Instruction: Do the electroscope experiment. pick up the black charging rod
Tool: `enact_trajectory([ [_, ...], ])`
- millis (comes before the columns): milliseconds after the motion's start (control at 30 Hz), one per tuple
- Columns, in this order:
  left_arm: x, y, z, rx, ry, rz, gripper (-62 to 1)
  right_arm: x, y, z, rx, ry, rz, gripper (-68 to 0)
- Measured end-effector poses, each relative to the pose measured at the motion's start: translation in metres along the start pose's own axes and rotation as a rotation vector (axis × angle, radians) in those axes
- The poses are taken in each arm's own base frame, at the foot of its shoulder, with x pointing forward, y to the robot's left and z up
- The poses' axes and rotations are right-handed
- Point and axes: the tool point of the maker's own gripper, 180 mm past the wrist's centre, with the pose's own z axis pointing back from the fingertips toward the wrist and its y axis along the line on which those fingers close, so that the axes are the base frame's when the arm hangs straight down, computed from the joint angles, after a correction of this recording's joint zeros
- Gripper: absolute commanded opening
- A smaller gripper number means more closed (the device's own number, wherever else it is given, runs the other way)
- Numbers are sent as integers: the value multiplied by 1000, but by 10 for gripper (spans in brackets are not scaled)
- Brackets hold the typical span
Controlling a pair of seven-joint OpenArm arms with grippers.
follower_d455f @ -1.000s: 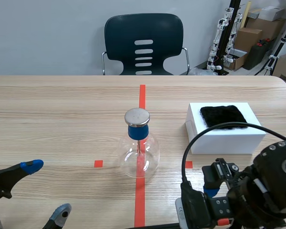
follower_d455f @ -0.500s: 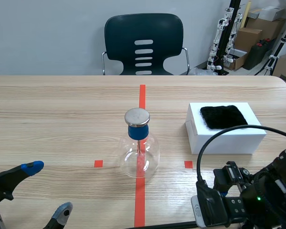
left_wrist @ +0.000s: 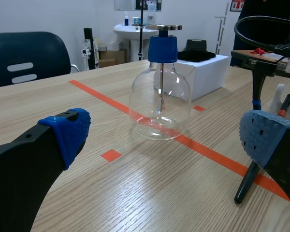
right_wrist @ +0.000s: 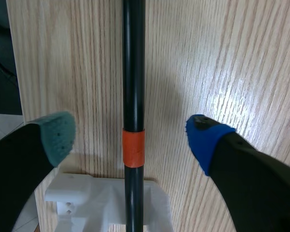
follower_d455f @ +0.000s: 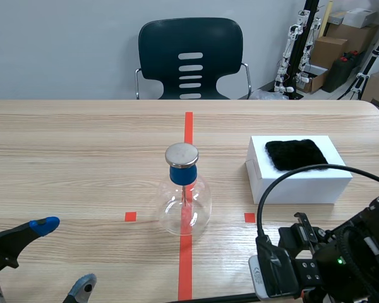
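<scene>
The right gripper [right_wrist: 130, 134] hangs released above the black charging rod [right_wrist: 133, 72], which sits between its spread fingers, untouched, its orange-banded end propped on a white stand [right_wrist: 106, 198] near the table's front edge. The left gripper [left_wrist: 166, 137] is likewise released, facing the glass electroscope [left_wrist: 160, 96]

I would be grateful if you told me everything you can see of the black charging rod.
The black charging rod is a thin, straight, smooth-looking stick, black with one orange band around it. It lies over the wooden table, its banded part resting on a white holder. In the left wrist view it looks tilted, its tip down on the table. The right gripper hangs over it, open, one finger on each side, neither pad touching it.
</scene>
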Motion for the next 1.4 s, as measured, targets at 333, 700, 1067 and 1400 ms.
enact_trajectory([
  [333,0,0,0,0,0,0,14,0,0,0,0,0,0,-516],
  [700,0,0,0,0,0,0,14,-3,0,0,0,18,0,-660],
  [1067,0,0,0,0,0,0,14,-1,-2,5,-12,21,22,-660],
  [1400,1,0,0,0,-4,0,14,1,-27,65,-136,-6,55,-660],
])
